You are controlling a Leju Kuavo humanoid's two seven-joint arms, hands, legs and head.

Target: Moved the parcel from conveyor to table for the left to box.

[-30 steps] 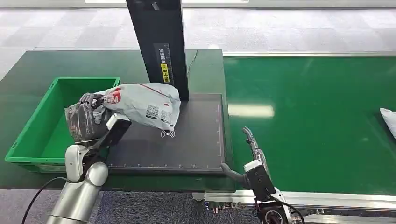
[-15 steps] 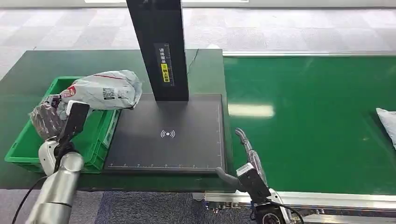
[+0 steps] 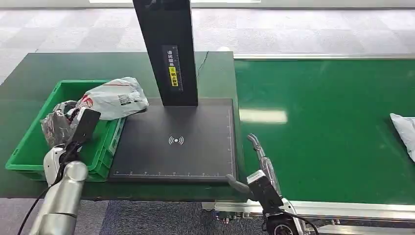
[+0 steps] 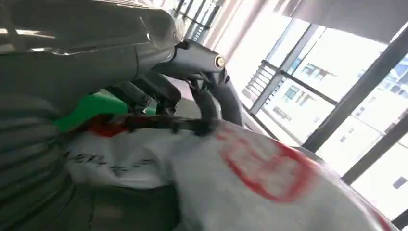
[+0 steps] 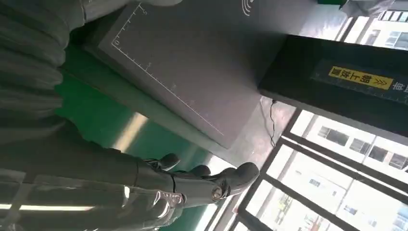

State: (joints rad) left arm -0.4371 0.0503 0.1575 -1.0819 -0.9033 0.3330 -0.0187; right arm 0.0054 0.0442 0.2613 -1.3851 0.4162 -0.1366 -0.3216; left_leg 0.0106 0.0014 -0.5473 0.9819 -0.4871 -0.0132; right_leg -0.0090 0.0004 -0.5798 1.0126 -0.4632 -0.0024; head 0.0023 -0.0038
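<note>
The grey-white parcel (image 3: 116, 98) with red print hangs over the right side of the green box (image 3: 29, 147), its far end above the box's right rim. My left hand (image 3: 62, 122) is letting go of its crumpled near end above the box. In the left wrist view the dark fingers (image 4: 204, 108) are at the parcel (image 4: 250, 183), with a piece of the green box (image 4: 89, 109) behind them. My right hand (image 3: 258, 159) stands open at the conveyor's near left corner, holding nothing; its fingers (image 5: 207, 180) lie stretched out in the right wrist view.
A dark scanning mat (image 3: 195, 147) lies between the box and the green conveyor (image 3: 323, 127), with a black post (image 3: 169, 49) at its far edge. A second pale parcel (image 3: 404, 131) lies at the conveyor's right edge.
My left arm swung the parcel left from above the mat to over the green box and lowered it a little. The right hand drew back slightly. The far parcel crept left.
</note>
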